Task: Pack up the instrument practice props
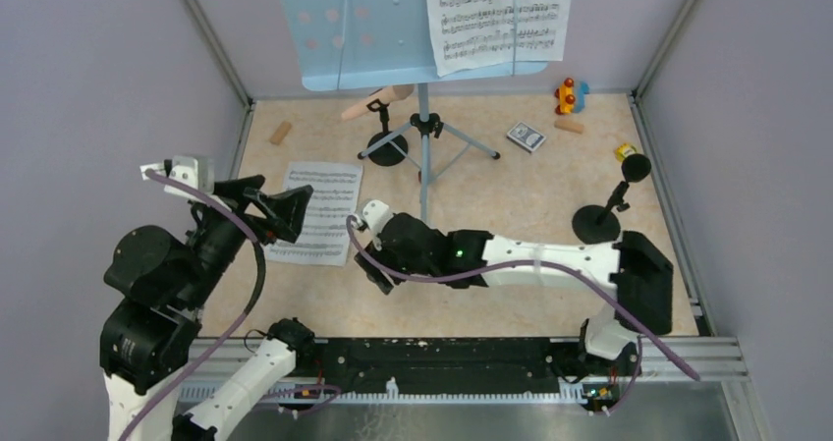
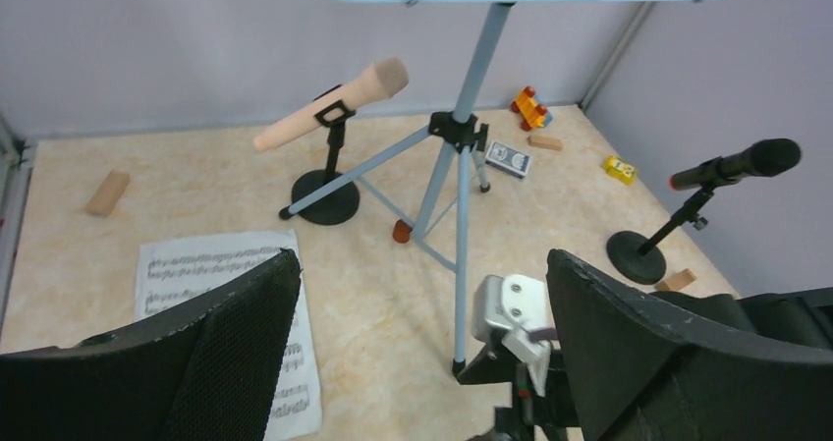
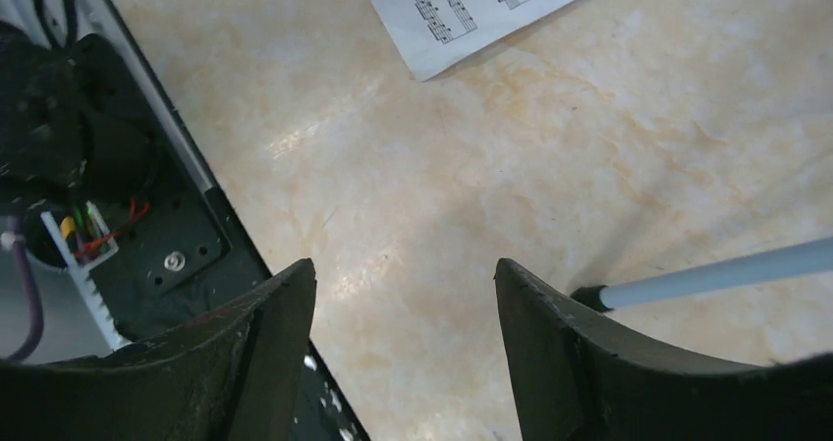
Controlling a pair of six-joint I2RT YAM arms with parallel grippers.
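The light-blue perforated music rack stands at the back on grey tripod legs, with a white sheet-music page on it. A second page lies flat on the table. The beige microphone rests in a black round-based holder. The black microphone sits in its holder at the right. My left gripper is open and empty over the flat page's left edge. My right gripper is open and empty, low over bare table beside the near tripod foot.
A wooden block lies at the back left. Coloured toy blocks, another wooden block, a yellow block and a blue-patterned card box lie at the back right. A black rail runs along the near edge. Walls enclose three sides.
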